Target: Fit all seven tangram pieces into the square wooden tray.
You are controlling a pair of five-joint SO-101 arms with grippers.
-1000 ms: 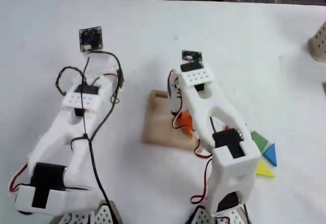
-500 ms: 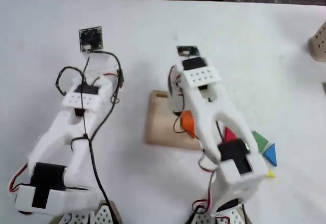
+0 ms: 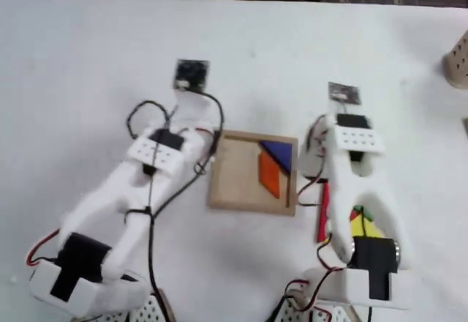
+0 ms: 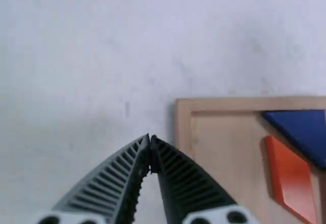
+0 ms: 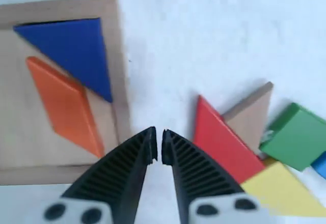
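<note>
Left wrist view: left gripper (image 4: pixel 150 152) has its jaws pressed tip to tip with nothing held, over bare table (image 4: pixel 102 56). The tray (image 4: pixel 182 113) corner is just beside the tips. The blue triangle (image 4: pixel 300 127) and orange parallelogram (image 4: pixel 290 178) lie inside, farther off.

Right wrist view: right gripper (image 5: pixel 158 145) is narrowed to a thin slit and empty, just outside the tray rim. Loose on its other side are a red triangle (image 5: pixel 224 142), a tan piece (image 5: pixel 252 114) touching it, a green block (image 5: pixel 298 135), a yellow triangle (image 5: pixel 277 191) and a small blue piece (image 5: pixel 321 165).

High view: the whole square tray lies between left arm (image 3: pixel 131 183) and right arm (image 3: pixel 358 190), with the loose pieces mostly under the right arm.

The tray is pale wood with a raised rim and a mostly bare floor. The blue triangle is tucked flat in one corner, the orange parallelogram just beside it.
</note>
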